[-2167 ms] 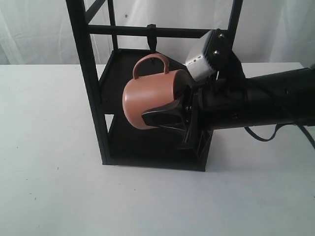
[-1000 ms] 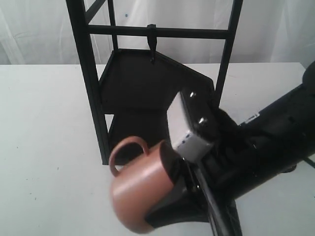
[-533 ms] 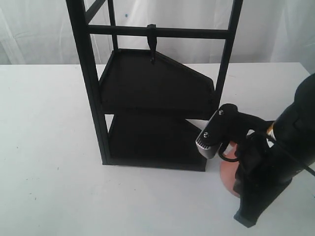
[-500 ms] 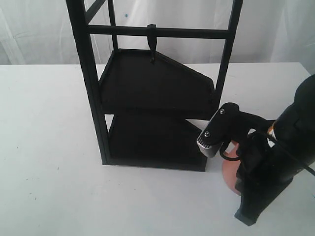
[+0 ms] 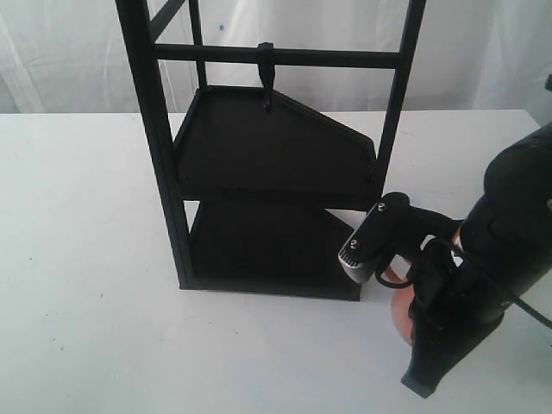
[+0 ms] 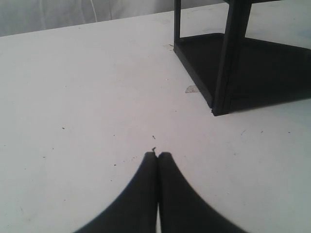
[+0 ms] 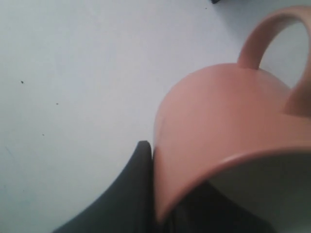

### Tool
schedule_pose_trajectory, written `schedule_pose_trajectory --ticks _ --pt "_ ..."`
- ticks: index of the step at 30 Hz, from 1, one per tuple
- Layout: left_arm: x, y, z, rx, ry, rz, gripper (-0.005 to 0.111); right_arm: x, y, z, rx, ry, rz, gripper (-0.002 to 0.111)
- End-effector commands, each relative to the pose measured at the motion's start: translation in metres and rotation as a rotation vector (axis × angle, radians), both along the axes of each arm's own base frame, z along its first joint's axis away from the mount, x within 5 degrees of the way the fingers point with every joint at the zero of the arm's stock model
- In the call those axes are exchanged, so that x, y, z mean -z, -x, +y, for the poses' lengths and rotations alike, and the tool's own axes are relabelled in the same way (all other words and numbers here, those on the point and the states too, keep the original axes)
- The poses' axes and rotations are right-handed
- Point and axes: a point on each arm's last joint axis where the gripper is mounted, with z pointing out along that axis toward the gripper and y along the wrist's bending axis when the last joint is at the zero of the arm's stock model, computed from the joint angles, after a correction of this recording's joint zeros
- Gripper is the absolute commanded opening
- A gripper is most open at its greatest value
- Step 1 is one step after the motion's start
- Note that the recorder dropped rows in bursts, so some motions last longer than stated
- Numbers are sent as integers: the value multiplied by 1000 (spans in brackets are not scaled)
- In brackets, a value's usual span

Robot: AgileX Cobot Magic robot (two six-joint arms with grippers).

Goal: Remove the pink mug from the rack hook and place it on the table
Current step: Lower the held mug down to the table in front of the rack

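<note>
The pink mug (image 5: 398, 312) is low over the table (image 5: 86, 302), just right of the rack's (image 5: 164, 172) front corner, mostly hidden behind my right arm. I cannot tell whether it touches the tabletop. My right gripper (image 7: 165, 194) is shut on the mug's (image 7: 223, 121) rim, with one finger (image 7: 133, 194) on the outer wall and the other inside; the loop handle points away from the gripper. The rack hook (image 5: 267, 82) hangs bare from the crossbar. My left gripper (image 6: 158, 156) is shut on nothing above the table, well away from the rack.
The rack's two dark shelves (image 5: 276, 147) sit just left of my right arm. The right wrist camera housing (image 5: 360, 246) is close to the rack's front right post (image 5: 392, 112). White curtains hang behind the table.
The mug has come off the hook, swung down in front of the rack, then gone right and low beside its corner. In the last half second the arm edged slightly left.
</note>
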Motion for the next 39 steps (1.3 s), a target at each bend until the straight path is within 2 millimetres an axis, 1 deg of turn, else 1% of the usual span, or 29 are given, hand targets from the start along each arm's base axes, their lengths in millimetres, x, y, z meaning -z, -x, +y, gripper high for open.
schedule_pose_trajectory --ticks 1,7,18,26,29,36,39 --pt "1 0 0 -1 1 0 0 5 -5 4 2 -4 -1 0" --pt "1 0 0 -1 1 0 0 12 -6 9 -11 -28 33 0" --pt "1 0 0 -1 1 0 0 13 -3 19 -39 -128 78 0" --pt "1 0 0 -1 1 0 0 13 3 27 -107 -202 134 0" --pt "1 0 0 -1 1 0 0 12 7 33 -143 -196 133 0" --pt "1 0 0 -1 1 0 0 13 30 57 -303 -164 118 0" --pt "1 0 0 -1 1 0 0 11 33 64 -341 -169 85 0"
